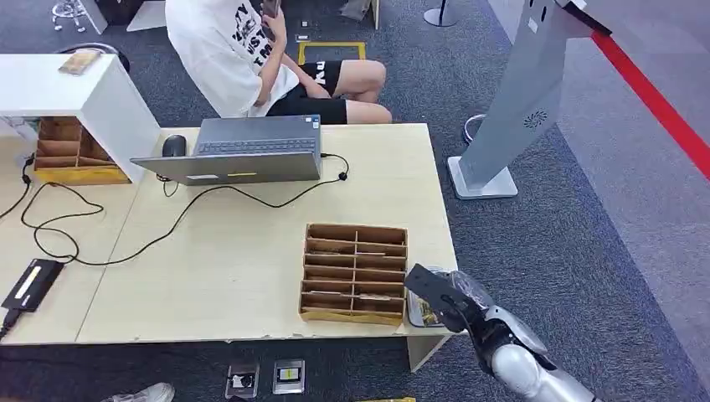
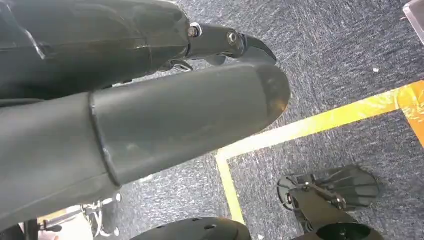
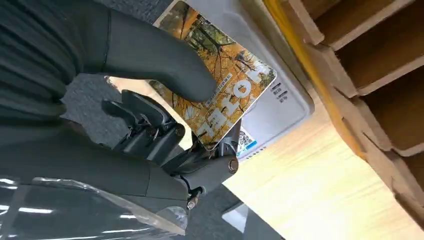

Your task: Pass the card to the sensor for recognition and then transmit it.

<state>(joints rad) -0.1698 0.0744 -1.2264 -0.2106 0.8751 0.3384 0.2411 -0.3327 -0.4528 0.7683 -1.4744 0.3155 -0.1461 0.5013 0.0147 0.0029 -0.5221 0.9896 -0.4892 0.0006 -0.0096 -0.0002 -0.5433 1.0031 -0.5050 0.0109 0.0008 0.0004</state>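
Grey carpet all round, and a pale wooden surface (image 1: 251, 260) takes up the left and middle of the head view. Right hand (image 1: 444, 295) is at the surface's near right corner, just off the right side of the wooden compartment tray (image 1: 355, 272). In the right wrist view that hand (image 3: 165, 125) has the card (image 3: 227, 95) pinched, thumb pressed on the autumn-leaf face with darker fingers underneath. The card sits over a flat white sensor pad (image 3: 280, 107), which lies right beside the tray's edge, near the surface's rim; can't tell if card and pad actually touch.

Open carpet runs to the right of the surface, up to the grey kiosk stand (image 1: 519, 100) and the red floor stripe (image 1: 661, 105). At the far edge there's a laptop (image 1: 243, 151) with a mouse (image 1: 173, 146) beside it, and a person (image 1: 251, 50) is seated behind it. A black cable (image 1: 126, 251) loops across the left part.

Left hand (image 2: 165, 115) hangs over carpet with yellow floor tape (image 2: 320, 122); can't tell whether it's open or closed.
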